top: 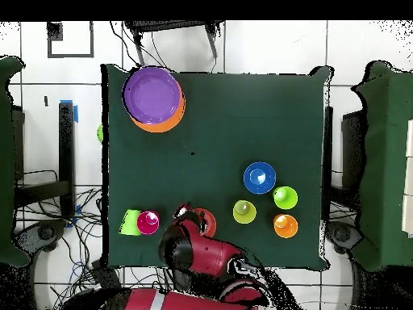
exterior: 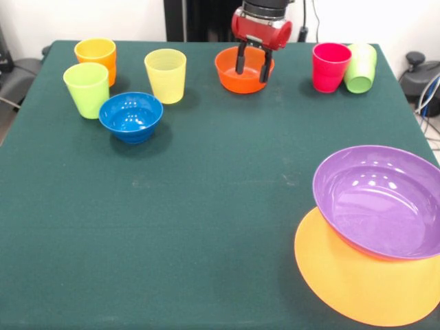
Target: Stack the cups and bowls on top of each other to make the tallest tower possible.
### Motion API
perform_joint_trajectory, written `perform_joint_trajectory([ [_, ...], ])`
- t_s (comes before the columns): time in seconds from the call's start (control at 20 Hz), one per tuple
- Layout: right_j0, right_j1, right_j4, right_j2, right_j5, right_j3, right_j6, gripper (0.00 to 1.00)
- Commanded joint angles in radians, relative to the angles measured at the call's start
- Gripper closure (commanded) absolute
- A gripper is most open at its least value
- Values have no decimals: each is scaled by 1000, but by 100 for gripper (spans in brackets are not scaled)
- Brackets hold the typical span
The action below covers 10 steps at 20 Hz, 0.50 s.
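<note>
My gripper (exterior: 251,75) is open, its fingers hanging down into the medium red-orange bowl (exterior: 230,77) at the table's far edge, holding nothing. An orange cup (exterior: 95,55), a lime green cup (exterior: 86,89), a yellow cup (exterior: 166,74) and the small blue bowl (exterior: 130,115) stand apart at the far left. A red cup (exterior: 330,66) stands at the far right with a green cup (exterior: 360,67) leaning against it. The purple bowl (exterior: 381,199) sits on the orange-yellow disc (exterior: 357,289) at the near right. No tower of cups stands. The large green bowl is not on the table.
In the overhead view the arm (top: 202,254) reaches in from the bottom over the red-orange bowl (top: 206,224). The purple bowl (top: 152,94) lies at the top left corner there. A small green patch (top: 100,133) shows just beyond the table's left edge.
</note>
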State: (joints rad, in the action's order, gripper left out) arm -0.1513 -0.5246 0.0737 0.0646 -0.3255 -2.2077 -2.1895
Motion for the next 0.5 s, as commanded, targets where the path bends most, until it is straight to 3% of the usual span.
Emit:
perform_joint_trajectory([
  [0.05, 21, 62, 64, -36, 61, -34, -204, 0],
  [0.25, 19, 88, 56, -28, 36, -33, -225, 0],
  [0.5, -34, 140, 22, -88, -18, -20, -258, 0],
])
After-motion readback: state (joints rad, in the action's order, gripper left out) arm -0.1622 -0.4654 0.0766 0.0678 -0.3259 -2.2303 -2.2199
